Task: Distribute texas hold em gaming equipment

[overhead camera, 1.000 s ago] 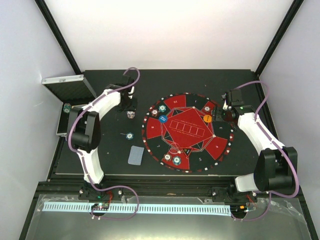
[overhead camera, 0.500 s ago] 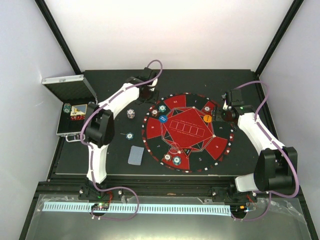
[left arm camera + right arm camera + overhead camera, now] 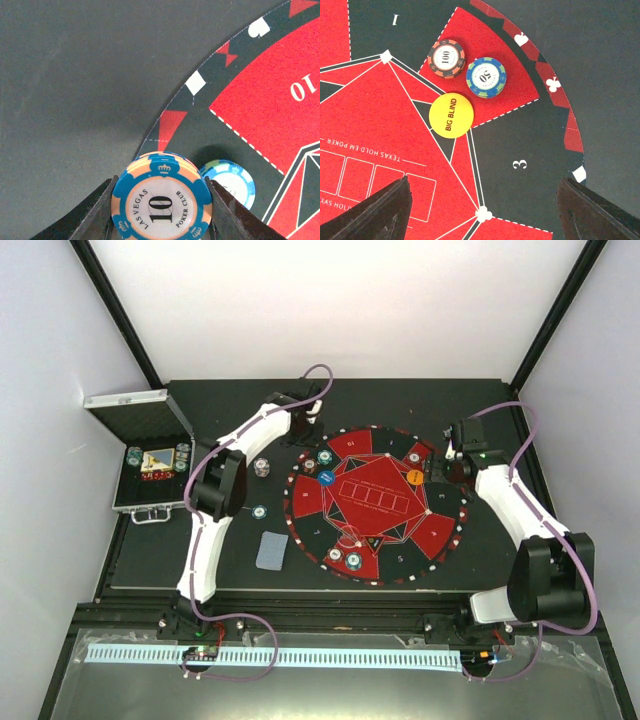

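Top view: the left pincer (image 3: 300, 427) hangs at the far-left rim of the round mat (image 3: 385, 502), and the right pincer (image 3: 440, 470) hovers over its right side.

Left wrist view: the jaws clamp a blue-and-orange chip stack (image 3: 161, 200), just beside a teal chip (image 3: 234, 181) on the mat.

Right wrist view: the jaws are spread wide above a 100 chip (image 3: 446, 58), a 50 chip (image 3: 486, 76) and a yellow Big Blind disc (image 3: 451, 114).

Top view's bright and even: the back wall (image 3: 340, 300) is nearly blown out white, while the dark tabletop (image 3: 400, 400) looks matte with barely any glare. Left wrist shot has a soft wide shadow over the tabletop, and the chip stack (image 3: 161, 205) up close reads crisp. Right wrist is sharp too, only the claw fingers (image 3: 375, 212) at the bottom corners look dark and mushy.
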Robot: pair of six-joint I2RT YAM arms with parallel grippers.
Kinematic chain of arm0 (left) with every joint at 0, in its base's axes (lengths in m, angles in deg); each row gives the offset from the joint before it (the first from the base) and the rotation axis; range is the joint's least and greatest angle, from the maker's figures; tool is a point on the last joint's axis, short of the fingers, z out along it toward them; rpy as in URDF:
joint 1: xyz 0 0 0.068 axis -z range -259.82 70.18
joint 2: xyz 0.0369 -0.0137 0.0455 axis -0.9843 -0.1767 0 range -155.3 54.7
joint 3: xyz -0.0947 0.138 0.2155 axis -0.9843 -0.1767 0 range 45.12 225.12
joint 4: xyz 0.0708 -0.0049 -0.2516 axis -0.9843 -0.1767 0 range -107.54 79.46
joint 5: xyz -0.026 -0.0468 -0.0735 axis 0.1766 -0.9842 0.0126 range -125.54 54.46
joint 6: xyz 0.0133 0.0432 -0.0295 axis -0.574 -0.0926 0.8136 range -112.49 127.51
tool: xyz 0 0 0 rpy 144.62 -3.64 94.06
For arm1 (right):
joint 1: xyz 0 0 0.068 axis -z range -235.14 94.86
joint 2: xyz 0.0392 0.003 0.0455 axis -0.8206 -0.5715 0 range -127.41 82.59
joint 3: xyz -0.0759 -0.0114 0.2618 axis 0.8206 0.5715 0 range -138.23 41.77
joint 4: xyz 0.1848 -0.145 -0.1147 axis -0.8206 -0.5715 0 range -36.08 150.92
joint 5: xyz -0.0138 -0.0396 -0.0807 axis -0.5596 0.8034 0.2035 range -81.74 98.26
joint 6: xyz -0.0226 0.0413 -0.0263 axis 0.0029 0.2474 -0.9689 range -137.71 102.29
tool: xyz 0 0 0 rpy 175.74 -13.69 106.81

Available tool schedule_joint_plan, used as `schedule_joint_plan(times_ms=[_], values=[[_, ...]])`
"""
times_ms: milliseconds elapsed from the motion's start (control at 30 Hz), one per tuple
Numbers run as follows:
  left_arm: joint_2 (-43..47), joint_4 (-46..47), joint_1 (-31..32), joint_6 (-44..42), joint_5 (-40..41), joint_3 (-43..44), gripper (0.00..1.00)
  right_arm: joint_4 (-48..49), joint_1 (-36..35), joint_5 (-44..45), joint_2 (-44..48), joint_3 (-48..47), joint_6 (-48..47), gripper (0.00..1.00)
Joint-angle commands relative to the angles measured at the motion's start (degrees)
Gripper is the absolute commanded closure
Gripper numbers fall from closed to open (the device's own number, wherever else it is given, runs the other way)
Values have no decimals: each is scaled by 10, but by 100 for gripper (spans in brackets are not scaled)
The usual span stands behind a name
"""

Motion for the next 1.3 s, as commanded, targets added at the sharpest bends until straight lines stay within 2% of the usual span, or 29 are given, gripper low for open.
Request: schedule_joint_plan(times_ms=[0,667,800,1000,1267], values=[[-23,-14,-2,-6,-2,42,62,1,2,-1,-12,-16,-5,20],[-51,-29,-2,-6,-12,41,59,3,2,-4,-24,-15,-5,20],[-54,-29,-2,-9,-11,42,56,3,2,-4,-24,-15,-4,20],[-54,-30,-2,-10,-11,43,44,2,2,-3,-24,-16,-5,20],[-34,-30,-2,-6,1,42,40,1,3,-2,-25,-17,-6,20]])
